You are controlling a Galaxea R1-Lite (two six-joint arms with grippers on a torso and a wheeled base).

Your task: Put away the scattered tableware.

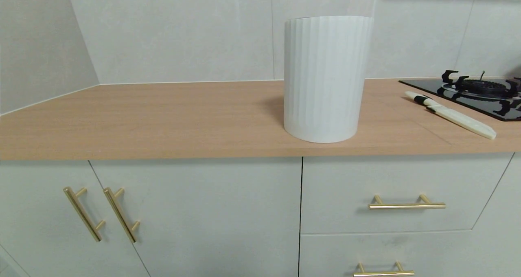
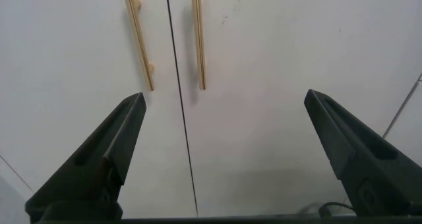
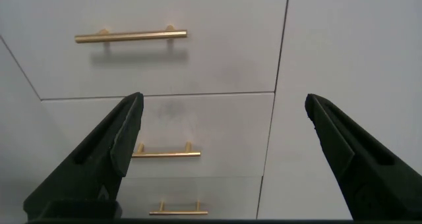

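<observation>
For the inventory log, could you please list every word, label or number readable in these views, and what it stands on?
There is no readable text: none on the white ribbed container, the white utensil, the stove or the cabinet fronts.

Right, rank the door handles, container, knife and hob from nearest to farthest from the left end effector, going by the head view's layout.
The left end effector faces the cabinet doors.
1. Door handles: lower left, straight before it.
2. Container: on the counter, centre-right.
3. Knife and hob: far right, side by side; too close to call.
</observation>
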